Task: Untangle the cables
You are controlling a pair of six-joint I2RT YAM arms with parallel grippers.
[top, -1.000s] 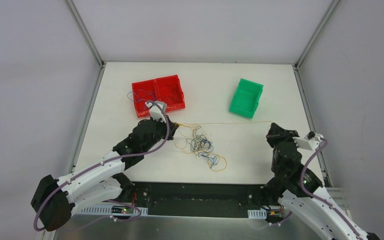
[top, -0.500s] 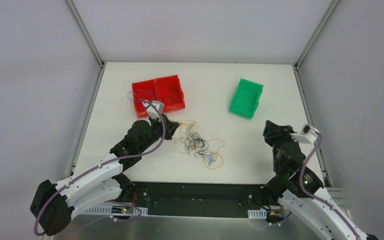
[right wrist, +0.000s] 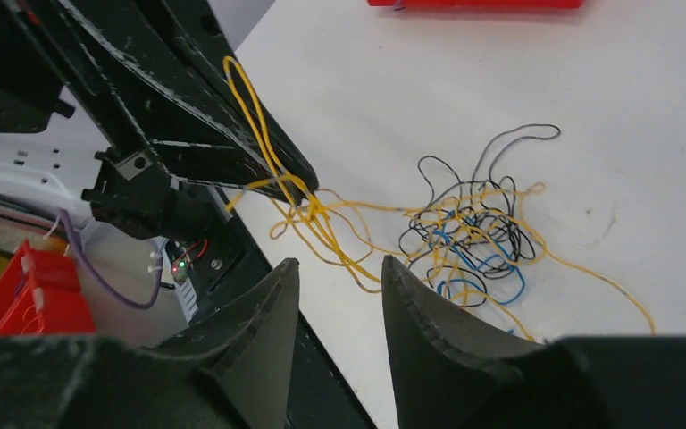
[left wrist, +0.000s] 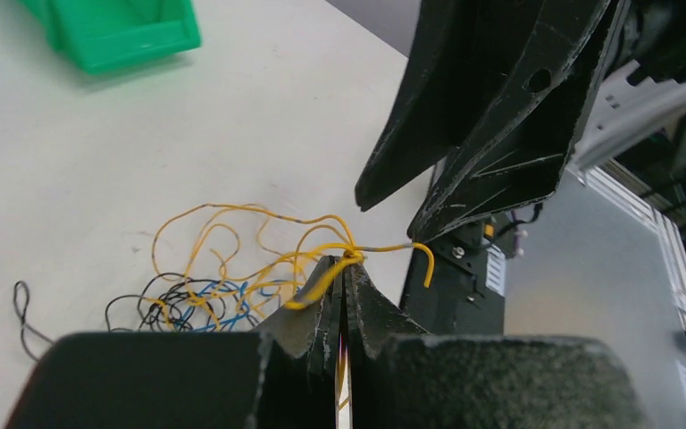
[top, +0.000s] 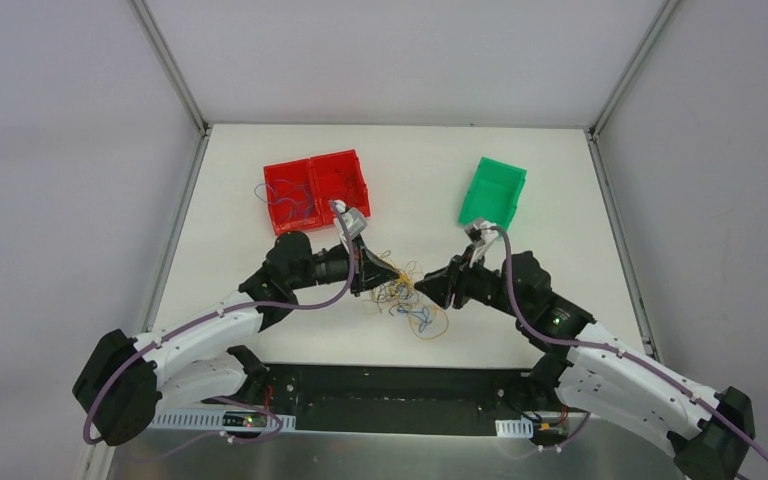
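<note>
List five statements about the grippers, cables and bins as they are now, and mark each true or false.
1. The left gripper is shut on a yellow cable. True.
2. In the top view, the red bin stands left of the green bin. True.
3. The tangle lies inside the green bin. False: it lies on the table, between the two grippers.
4. The right gripper is clamped on the tangle. False: its jaws stand open.
5. Every cable in the tangle is yellow. False: black and blue ones are mixed in.
</note>
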